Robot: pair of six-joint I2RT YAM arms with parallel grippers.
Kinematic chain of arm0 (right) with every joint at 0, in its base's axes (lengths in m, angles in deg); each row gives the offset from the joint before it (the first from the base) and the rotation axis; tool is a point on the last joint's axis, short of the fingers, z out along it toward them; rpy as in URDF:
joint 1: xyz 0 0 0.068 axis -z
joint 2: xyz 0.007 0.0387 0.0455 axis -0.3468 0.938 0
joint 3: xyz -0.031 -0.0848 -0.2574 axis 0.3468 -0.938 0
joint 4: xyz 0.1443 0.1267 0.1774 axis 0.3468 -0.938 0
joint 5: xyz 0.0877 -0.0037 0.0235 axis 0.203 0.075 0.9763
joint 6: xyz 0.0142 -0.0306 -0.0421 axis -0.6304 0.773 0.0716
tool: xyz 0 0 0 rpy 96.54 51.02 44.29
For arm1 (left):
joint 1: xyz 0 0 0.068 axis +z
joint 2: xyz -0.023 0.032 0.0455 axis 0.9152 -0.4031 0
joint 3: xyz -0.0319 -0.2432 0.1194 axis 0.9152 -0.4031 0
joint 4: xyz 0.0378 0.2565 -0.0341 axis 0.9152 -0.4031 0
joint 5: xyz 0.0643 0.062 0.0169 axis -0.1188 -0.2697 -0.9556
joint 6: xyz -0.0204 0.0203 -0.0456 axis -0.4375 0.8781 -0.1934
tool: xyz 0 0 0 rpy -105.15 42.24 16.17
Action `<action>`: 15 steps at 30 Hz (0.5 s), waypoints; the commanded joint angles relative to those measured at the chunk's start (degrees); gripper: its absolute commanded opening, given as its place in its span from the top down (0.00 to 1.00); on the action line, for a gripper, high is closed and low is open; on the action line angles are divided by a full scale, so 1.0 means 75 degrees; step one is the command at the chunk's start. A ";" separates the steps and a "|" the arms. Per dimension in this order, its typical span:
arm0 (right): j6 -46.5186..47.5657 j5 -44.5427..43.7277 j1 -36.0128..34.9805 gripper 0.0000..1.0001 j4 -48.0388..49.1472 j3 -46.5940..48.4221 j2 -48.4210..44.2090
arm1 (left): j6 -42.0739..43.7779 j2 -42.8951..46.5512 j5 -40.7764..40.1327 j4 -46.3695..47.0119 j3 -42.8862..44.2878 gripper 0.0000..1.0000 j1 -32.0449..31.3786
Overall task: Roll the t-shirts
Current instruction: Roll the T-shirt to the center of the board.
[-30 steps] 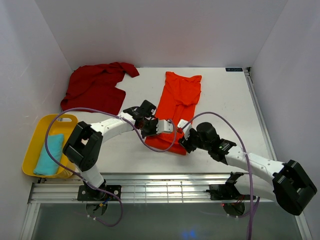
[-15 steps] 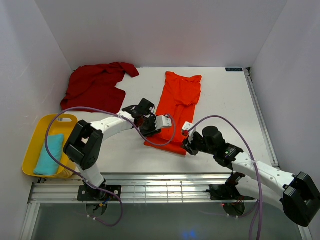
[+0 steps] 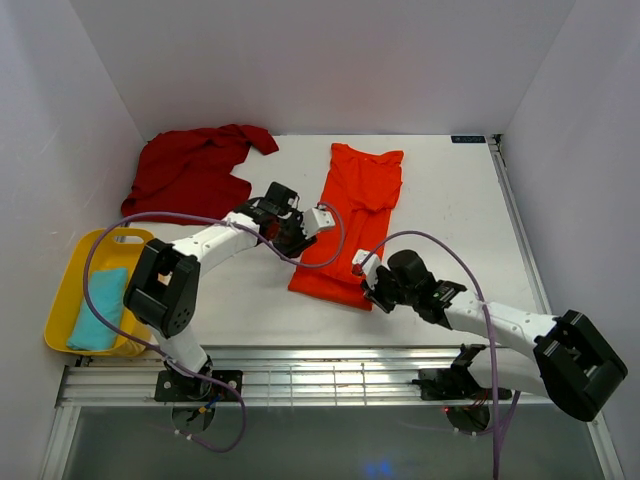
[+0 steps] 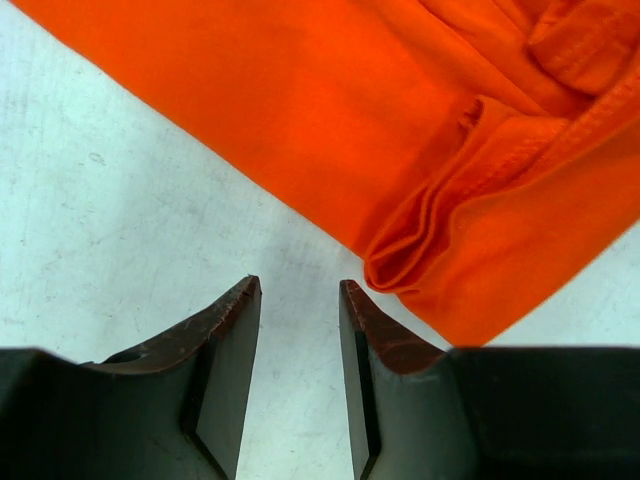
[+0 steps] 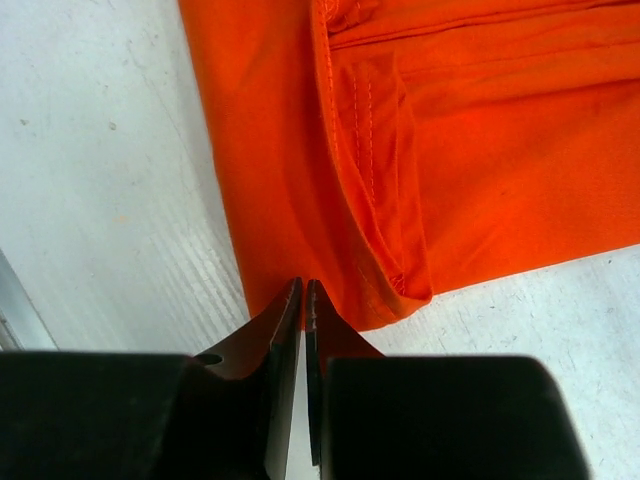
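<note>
The right gripper (image 5: 303, 288) has just pressed its jaws together at the near hem corner of the orange-red t-shirt (image 5: 480, 130); I cannot tell whether it has caught cloth. The left gripper (image 4: 298, 290) has spread and backed off that shirt's left edge, empty. The shirt lies folded lengthwise, unrolled, so the roll probably needs regripping. The crimson t-shirt (image 3: 190, 175) lies crumpled well to its left.

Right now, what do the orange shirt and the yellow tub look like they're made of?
Orange shirt: soft cloth, probably a cotton-like knit, matte; it folds and creases, and the hems show stitching.
Yellow tub: probably moulded plastic, smooth and evenly coloured; it has a stiff rounded rim with a cut handle slot.
</note>
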 commanded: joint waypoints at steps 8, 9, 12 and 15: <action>0.0204 -0.0373 0.0126 0.90 0.0451 0.0959 0.0999 | 0.1999 0.1514 0.0791 0.0141 -0.1676 0.52 -0.0498; 0.0250 -0.0372 0.0138 0.90 0.0451 0.0994 0.1057 | 0.2057 0.1340 0.0780 0.0129 -0.1642 0.52 -0.0556; 0.0286 -0.0478 0.0267 0.91 0.0440 0.1030 0.1397 | 0.1848 0.1023 0.0791 0.0200 -0.1326 0.53 -0.0568; 0.0274 -0.0630 0.0361 0.92 0.0346 0.1088 0.1620 | 0.1871 0.0776 0.0979 0.0258 -0.1138 0.53 -0.0568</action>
